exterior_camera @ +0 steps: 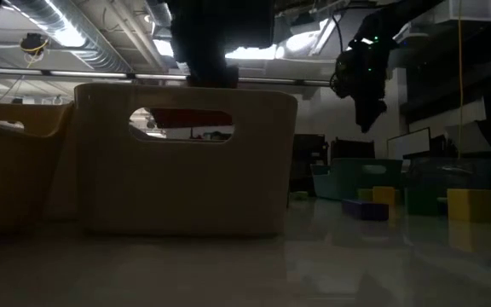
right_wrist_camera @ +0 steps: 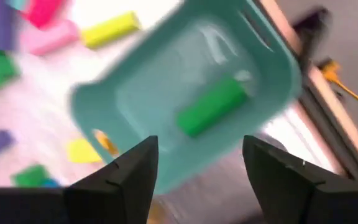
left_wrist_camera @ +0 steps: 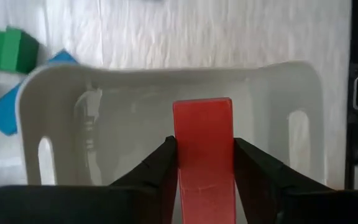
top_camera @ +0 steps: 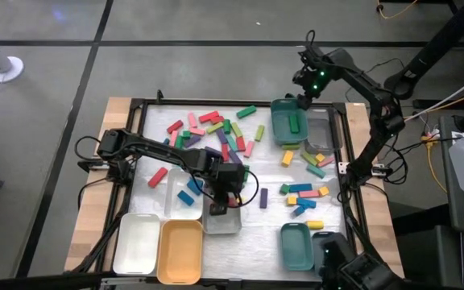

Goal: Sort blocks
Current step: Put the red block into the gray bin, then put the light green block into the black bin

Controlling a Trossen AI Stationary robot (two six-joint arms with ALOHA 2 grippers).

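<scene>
Eight trays: two white trays [top_camera: 136,242], one orange tray [top_camera: 180,251], three grey trays [top_camera: 182,193], two teal trays [top_camera: 296,246]. Several dozen coloured blocks [top_camera: 216,133]. Two arms.

red block [left_wrist_camera: 202,155] — lower end cut off, teal tray [right_wrist_camera: 185,93] blurred

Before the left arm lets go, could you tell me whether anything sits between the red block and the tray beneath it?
Nothing visible does: the left gripper holds the red block over the grey tray, whose floor below looks bare.
</scene>
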